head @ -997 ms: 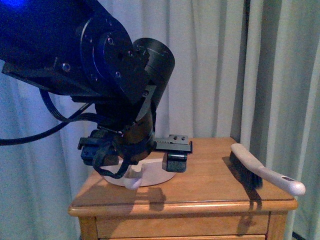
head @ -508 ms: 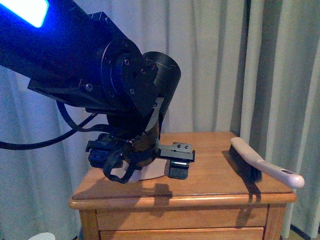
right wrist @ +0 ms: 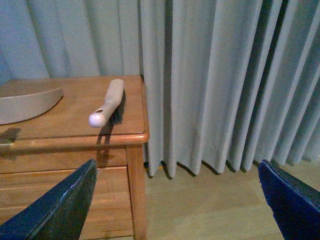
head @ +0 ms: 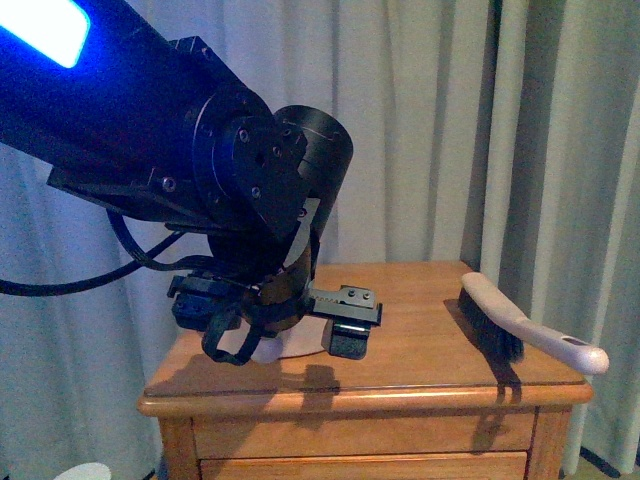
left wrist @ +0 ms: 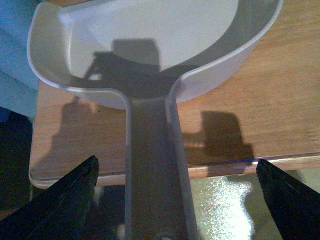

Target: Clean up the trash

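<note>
The trash is out of view in every frame. My left gripper (head: 276,326) hangs open over the front left of the wooden nightstand (head: 430,365). In the left wrist view the left gripper (left wrist: 175,200) straddles the long handle of a pale dustpan (left wrist: 150,45), with both fingers well clear of it. The dustpan (head: 292,346) lies flat on the nightstand, its handle reaching past the front edge. My right gripper (right wrist: 175,205) is open with nothing in it, above bare floor beside the nightstand.
A pale hand brush (head: 525,332) with dark bristles lies on the right side of the nightstand, its handle over the edge; the right wrist view also shows the brush (right wrist: 107,104). Grey curtains (head: 420,130) hang behind. A small pale object (head: 85,471) sits on the floor, low left.
My left arm has shifted over the dustpan and now hides more of it. The gripper stays open. The brush has not moved.
</note>
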Controlling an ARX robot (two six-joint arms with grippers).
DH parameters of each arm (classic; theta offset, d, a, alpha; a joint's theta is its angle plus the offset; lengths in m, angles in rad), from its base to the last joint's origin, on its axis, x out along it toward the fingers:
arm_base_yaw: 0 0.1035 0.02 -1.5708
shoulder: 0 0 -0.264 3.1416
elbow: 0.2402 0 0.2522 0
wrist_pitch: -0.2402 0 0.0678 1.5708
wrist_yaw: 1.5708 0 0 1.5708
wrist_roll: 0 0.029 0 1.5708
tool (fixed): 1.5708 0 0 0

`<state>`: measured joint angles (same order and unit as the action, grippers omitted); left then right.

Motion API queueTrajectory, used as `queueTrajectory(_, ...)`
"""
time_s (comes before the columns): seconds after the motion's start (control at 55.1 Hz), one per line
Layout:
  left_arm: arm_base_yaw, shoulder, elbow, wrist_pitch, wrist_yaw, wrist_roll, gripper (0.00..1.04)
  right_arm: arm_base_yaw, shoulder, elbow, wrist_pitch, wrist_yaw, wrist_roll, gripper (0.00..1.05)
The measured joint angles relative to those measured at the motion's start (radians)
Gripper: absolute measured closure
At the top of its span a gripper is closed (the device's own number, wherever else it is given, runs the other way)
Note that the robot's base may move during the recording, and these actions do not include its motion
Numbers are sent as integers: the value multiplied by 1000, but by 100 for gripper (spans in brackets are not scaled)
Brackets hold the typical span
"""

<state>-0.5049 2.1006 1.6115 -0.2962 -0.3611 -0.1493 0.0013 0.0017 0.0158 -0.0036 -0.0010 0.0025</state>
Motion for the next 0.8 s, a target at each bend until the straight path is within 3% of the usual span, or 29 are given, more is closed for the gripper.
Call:
queueTrajectory(0.308, 10, 0, -35, 15, 6, 8, 8, 0, 0, 0, 0, 0, 0, 7)
queueTrajectory(0.689, 10, 0, -38, 15, 17, 7, 67, 0, 0, 0, 0, 0, 0, 7)
queueTrajectory(0.798, 13, 0, -38, 14, 19, 6, 76, 0, 0, 0, 0, 0, 0, 7)
